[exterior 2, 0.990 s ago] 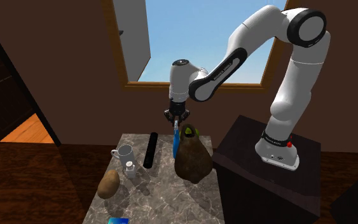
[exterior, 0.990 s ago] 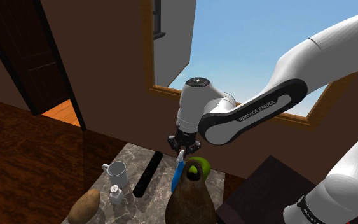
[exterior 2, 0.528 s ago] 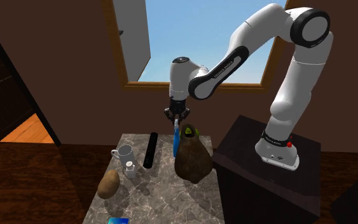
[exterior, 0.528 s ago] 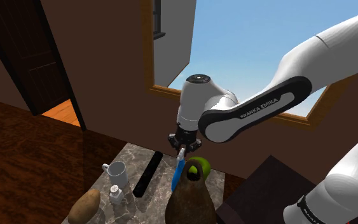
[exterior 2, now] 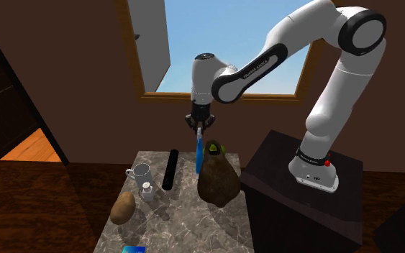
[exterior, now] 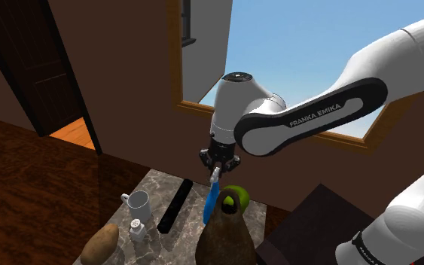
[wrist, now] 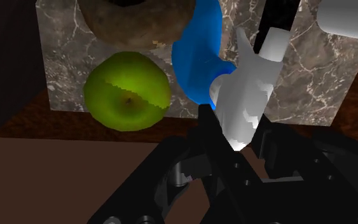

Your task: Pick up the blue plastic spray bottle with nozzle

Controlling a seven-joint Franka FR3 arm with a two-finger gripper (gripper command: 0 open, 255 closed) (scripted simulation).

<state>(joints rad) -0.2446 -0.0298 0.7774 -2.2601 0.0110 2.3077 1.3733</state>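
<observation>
As I look over the shoulder view, I see the gripper pinching the top of the spray bottle, which is blue and hangs beside the green apple, on the shoulder view's left. In the second exterior view, the spray bottle hangs under the gripper, over the far end of the marble table. In the wrist view, both fingers press its white nozzle.

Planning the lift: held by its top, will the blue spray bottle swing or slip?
Likely rigid: the spray bottle hangs straight below the gripper. It may swing, since the fingers clasp only its white nozzle head. That smooth head might slip.
</observation>
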